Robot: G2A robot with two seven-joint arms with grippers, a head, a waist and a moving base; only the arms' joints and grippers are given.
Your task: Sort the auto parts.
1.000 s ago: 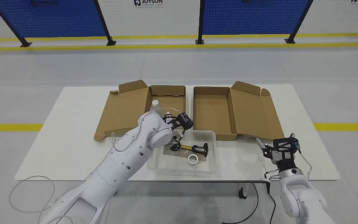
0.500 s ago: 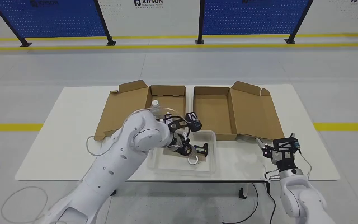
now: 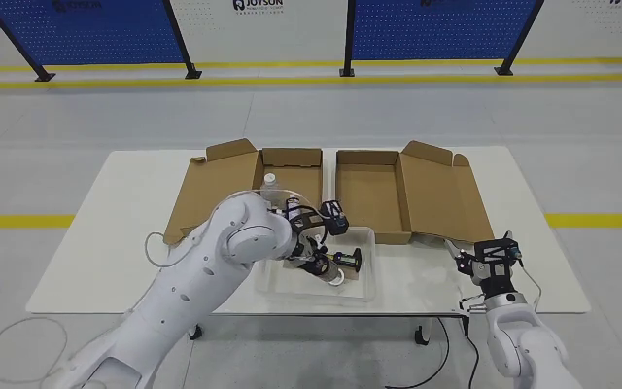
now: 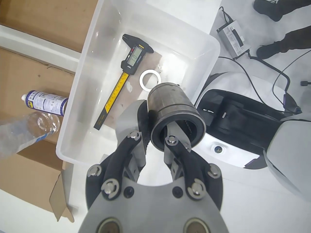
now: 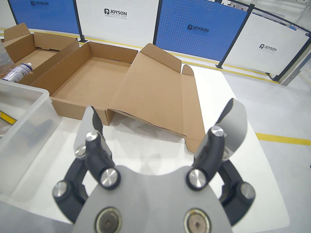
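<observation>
Steel bushing (image 4: 173,115), clamped at its wall by left gripper (image 4: 156,125): one finger in the bore, the other against the outside. Held clear above the middle of the bin (image 4: 206,56), not touching it, open bore toward the wrist camera. In the bin, flat on the floor: caliper (image 4: 131,61), its yellow scale running lengthwise; white ring (image 4: 150,79) just beside the scale, apart from it. Next out, left box (image 3: 219,190), flaps open, with a spray can (image 4: 46,103) lying on its side and a clear bottle (image 4: 26,127) near it. Right box (image 3: 369,194) alongside, lid folded out flat toward the counter's right. Both boxes behind the bin on the white counter (image 3: 117,224). Right gripper (image 5: 162,115) well apart from all this, low over the counter's front right part near the lid flap's edge, fingers spread wide, nothing between them.
</observation>
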